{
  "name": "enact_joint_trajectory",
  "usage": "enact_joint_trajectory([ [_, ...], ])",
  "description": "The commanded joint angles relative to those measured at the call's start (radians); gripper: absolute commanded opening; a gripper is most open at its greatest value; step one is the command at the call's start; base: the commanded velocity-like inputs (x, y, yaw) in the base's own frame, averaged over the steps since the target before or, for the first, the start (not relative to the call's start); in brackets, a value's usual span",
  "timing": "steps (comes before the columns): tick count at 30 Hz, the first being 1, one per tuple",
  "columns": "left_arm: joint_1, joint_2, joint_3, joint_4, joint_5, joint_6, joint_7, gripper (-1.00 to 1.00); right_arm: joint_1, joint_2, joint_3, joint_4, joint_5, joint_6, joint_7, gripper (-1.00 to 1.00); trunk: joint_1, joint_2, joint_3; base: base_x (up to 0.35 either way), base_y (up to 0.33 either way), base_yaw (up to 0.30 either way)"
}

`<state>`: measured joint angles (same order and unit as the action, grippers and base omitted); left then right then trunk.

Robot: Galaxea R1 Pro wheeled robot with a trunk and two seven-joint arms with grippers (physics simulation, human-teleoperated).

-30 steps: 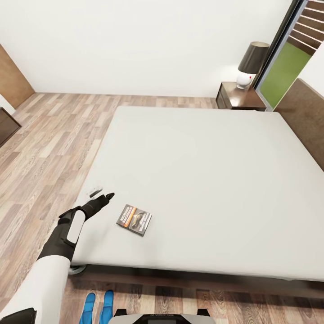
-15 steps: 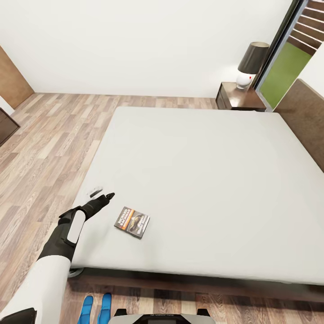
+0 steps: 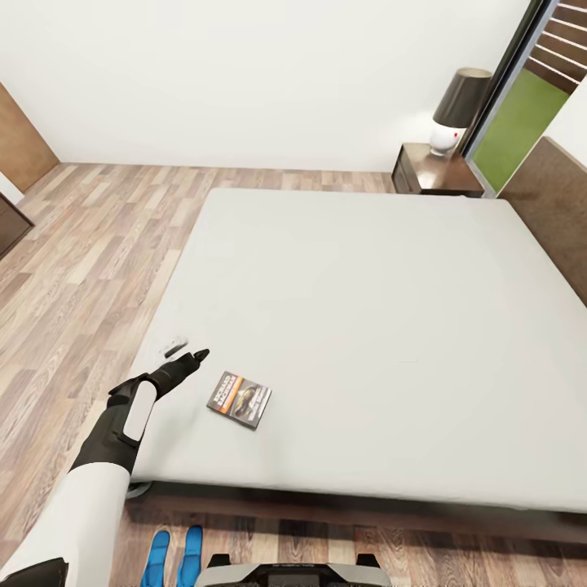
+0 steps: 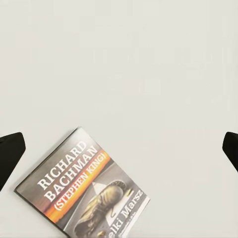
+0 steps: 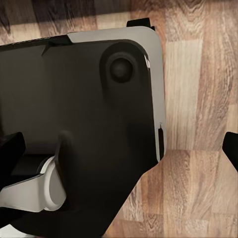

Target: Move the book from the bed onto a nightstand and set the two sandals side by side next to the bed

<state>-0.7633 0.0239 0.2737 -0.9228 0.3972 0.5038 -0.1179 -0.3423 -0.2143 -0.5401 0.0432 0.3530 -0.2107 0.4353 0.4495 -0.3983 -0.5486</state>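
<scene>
Reaching over the near left corner of the bed (image 3: pixel 359 326), the left end effector (image 3: pixel 189 356) hovers above the pale mattress, its two dark fingertips (image 4: pixel 10 153) spread wide apart with nothing between them. On the wood-plank floor (image 3: pixel 81 244) below that corner, the two blue sandals (image 3: pixel 175 557) lie side by side, just beside the bed frame. Just right of the left end effector, not touching it, the book (image 3: pixel 240 399) lies flat on the mattress, cover up, white "Richard Bachman" lettering readable. Farther right, at the far corner by the headboard, the nightstand (image 3: pixel 428 173) carries a lamp (image 3: pixel 455 110). From the right wrist camera, the right end effector (image 5: pixel 119 148) points down at the robot's dark base (image 5: pixel 84 124), fingertips well apart.
</scene>
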Motion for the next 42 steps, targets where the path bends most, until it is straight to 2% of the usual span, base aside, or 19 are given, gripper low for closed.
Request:
enact_joint_trajectory([
  [1,-0.001,-0.001,0.003,-0.001,0.003,0.007,-0.003,1.00,-0.001,-0.001,-0.009,0.004,0.009,-0.007,0.000,1.00,0.000,-0.002,-0.003,0.000,0.000,0.000],
  [14,-0.001,0.001,0.007,-0.001,0.015,0.011,-0.006,1.00,-0.001,-0.001,-0.009,0.004,0.009,-0.007,0.003,1.00,0.000,-0.002,-0.023,0.000,0.000,0.000],
  [18,-0.001,0.001,0.006,-0.001,0.056,0.015,-0.007,1.00,-0.001,-0.002,-0.009,0.004,0.009,-0.007,0.004,1.00,0.000,-0.002,-0.030,0.000,0.000,0.000],
  [19,-0.001,0.002,0.006,-0.001,0.083,0.016,-0.008,1.00,-0.001,-0.002,-0.009,0.004,0.009,-0.007,0.004,1.00,0.000,-0.002,-0.031,0.000,0.000,0.000],
  [22,-0.001,0.002,0.004,-0.001,0.116,0.017,-0.008,1.00,-0.001,-0.002,-0.009,0.004,0.009,-0.007,0.005,1.00,0.000,-0.002,-0.036,0.000,0.000,0.000],
  [25,-0.001,0.001,0.002,-0.001,0.135,0.017,-0.008,1.00,-0.001,-0.001,-0.009,0.004,0.009,-0.007,0.004,1.00,0.000,-0.002,-0.041,0.000,0.000,0.000],
  [42,0.000,0.008,0.005,0.000,0.138,0.012,-0.007,1.00,-0.001,-0.001,-0.009,0.004,0.010,-0.007,0.001,1.00,0.000,-0.002,-0.068,0.000,0.000,0.000],
])
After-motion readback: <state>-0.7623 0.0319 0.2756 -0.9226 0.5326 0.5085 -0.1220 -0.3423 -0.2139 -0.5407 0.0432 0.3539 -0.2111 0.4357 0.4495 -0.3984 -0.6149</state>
